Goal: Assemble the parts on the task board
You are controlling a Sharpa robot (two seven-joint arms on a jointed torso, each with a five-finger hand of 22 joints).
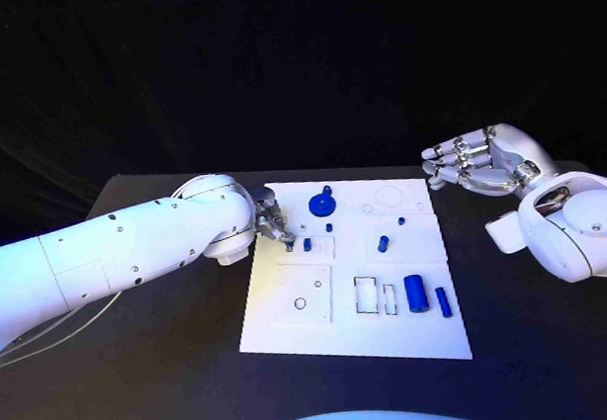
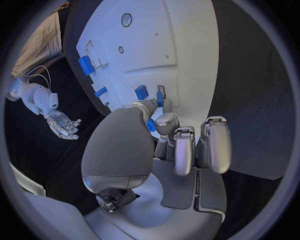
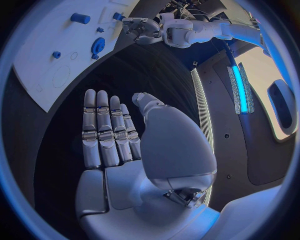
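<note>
White task board point(image 1: 293, 325) in the middle of the black table point(image 1: 147, 382). Left hand point(image 1: 272, 228) over the board's left edge, fingertips point(image 2: 164, 121) pinching a small blue part point(image 2: 151, 125), other fingers curled. Right hand point(image 1: 483, 164) off the board, beyond its far right corner, above the table, part open, fingers together, holding nothing. On the board: a blue round part point(image 1: 323, 205) at the far middle, a small blue peg point(image 1: 384, 244) near the centre, two blue cylinders point(image 1: 415, 293) side by side at the near right.
</note>
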